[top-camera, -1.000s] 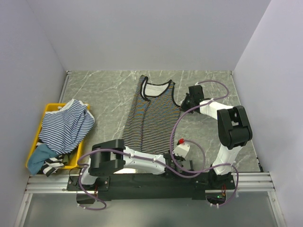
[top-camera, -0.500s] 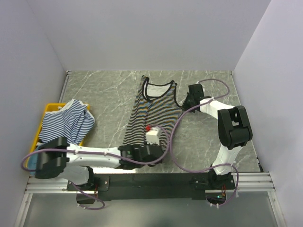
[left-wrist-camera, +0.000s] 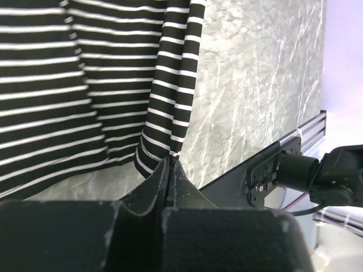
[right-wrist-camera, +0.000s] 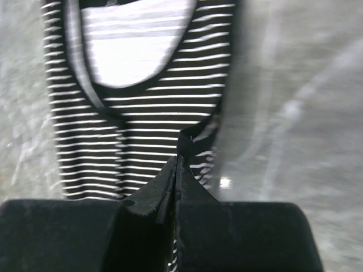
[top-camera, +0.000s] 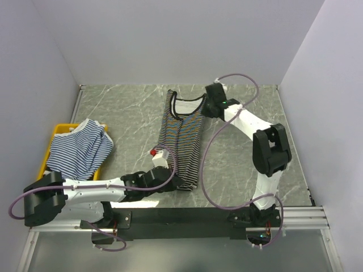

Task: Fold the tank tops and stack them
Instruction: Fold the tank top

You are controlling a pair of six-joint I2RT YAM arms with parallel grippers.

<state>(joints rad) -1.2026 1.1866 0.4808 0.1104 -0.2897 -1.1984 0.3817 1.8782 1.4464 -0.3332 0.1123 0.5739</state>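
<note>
Table (top-camera: 125, 113): tank top (top-camera: 181, 141), yellow bin (top-camera: 63, 128)

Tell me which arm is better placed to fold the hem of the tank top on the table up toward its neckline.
Left, probably: the left gripper is shut on the tank top at its near hem corner, while the right gripper pinches its underarm.

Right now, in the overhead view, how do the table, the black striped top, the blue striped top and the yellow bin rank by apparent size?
1. table
2-3. black striped top and blue striped top: too alike to rank, one long, one bunched
4. yellow bin: mostly covered, so its rank is unsure
</note>
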